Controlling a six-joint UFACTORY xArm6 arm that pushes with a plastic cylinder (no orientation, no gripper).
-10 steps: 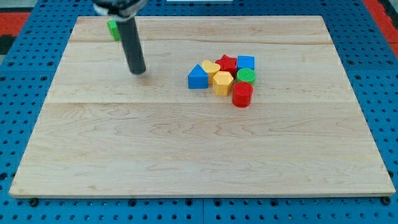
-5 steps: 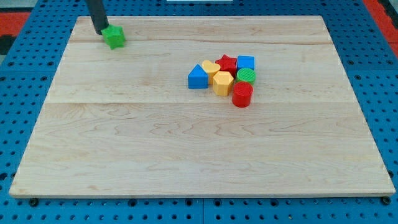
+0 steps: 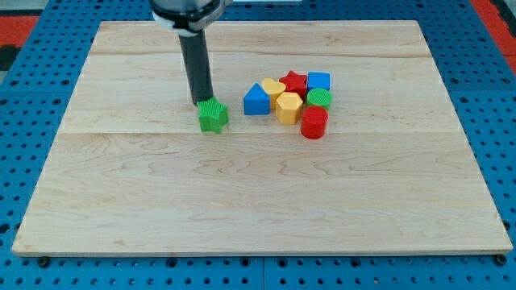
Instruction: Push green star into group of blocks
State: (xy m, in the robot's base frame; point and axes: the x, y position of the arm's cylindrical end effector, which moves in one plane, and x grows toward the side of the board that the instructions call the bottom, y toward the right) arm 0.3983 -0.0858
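Note:
The green star (image 3: 214, 117) lies on the wooden board (image 3: 242, 201), left of the group of blocks. My tip (image 3: 202, 101) touches the star's upper left side. The group holds a blue triangle (image 3: 256, 100), a yellow heart (image 3: 273, 87), a red star (image 3: 294, 81), a blue cube (image 3: 319, 80), a yellow hexagon (image 3: 289, 107), a green cylinder (image 3: 319, 98) and a red cylinder (image 3: 314, 123). A gap of about one block width separates the green star from the blue triangle.
The board rests on a blue pegboard table (image 3: 32, 121). A red area (image 3: 16, 24) shows at the view's top left and top right corners.
The green star has moved from the board's top left down and to the right, close to the group. My tip moved with it, staying at its upper left.

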